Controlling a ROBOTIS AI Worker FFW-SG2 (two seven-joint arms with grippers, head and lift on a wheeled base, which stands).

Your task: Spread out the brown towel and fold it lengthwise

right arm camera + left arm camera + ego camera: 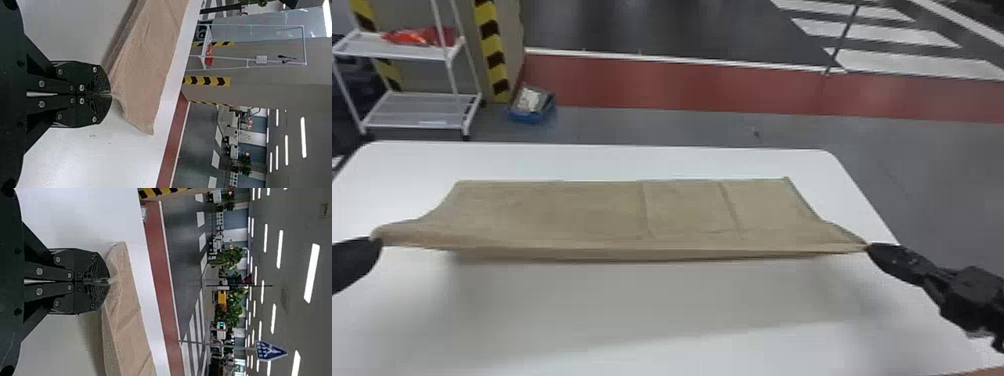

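Between eight and nine o'clock in the head view, my left pincer pinches one near end of the brown towel; between three and four, my right pincer pinches the other. The towel stretches across the dial's middle, its near edge raised over the white table, its twelve-o'clock edge lying on it. Beyond, towards ten, are a blue tub and a white cart
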